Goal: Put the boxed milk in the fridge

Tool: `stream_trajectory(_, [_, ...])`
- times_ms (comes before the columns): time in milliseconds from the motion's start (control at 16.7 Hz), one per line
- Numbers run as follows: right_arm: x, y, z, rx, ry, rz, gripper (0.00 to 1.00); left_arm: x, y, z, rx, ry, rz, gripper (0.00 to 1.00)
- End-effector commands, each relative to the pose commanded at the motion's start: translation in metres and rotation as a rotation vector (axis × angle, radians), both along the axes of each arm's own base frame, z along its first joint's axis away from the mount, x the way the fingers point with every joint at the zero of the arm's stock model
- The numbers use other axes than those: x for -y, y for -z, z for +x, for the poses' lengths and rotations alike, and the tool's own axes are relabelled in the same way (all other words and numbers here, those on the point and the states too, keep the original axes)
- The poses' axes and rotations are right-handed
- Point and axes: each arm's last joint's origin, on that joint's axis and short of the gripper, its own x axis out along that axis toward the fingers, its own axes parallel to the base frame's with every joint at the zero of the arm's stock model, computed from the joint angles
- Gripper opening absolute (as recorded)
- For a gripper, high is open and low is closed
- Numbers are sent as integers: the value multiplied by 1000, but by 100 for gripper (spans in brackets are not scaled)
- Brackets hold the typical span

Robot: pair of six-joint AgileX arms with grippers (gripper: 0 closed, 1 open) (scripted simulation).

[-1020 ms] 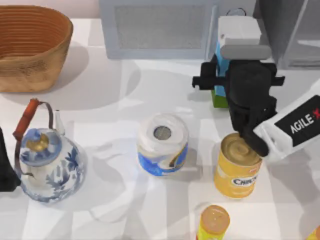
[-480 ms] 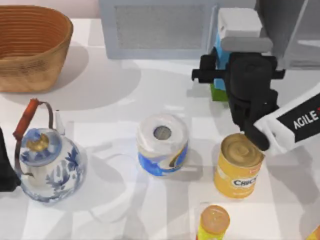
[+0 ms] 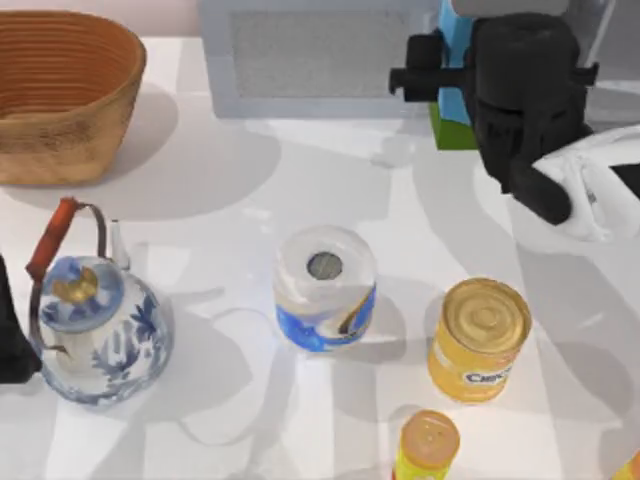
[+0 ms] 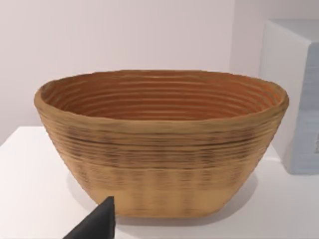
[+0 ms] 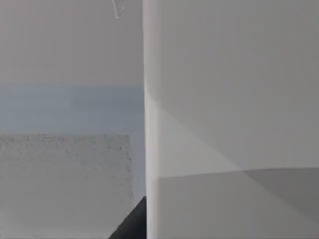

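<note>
Blue and green show on the boxed milk (image 3: 453, 70) at the far right of the table, beside the microwave (image 3: 315, 55). My right gripper (image 3: 470, 75) hugs it from the sides and holds it up, I think so it can go into the fridge (image 3: 622, 60) just to its right. The fingers pinch the carton. My left arm (image 3: 12, 340) waits at the left edge, facing the basket (image 4: 159, 144).
</note>
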Motion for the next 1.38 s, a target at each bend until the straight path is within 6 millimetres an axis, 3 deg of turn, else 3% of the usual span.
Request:
stream_trajectory(240, [4,-42,-4,25,9,12,0,0,0,0,0,0,0,100])
stream_trajectory(600, [5,-42,-6,21,5,9,0,0,0,0,0,0,0,100])
stream_trajectory(780, [21,-48,-21,-2,-8,-12,0,0,0,0,0,0,0,100])
stream_trajectory(1080, [77,-76,-73,13,-8,-1,0,0,0,0,0,0,0,100])
stream_trajectory(1260, [118,-93,-124,73,1,32,0,0,0,0,0,0,0,100])
stream_trajectory(1380, [141,-93,-163,118,6,47,0,0,0,0,0,0,0,100])
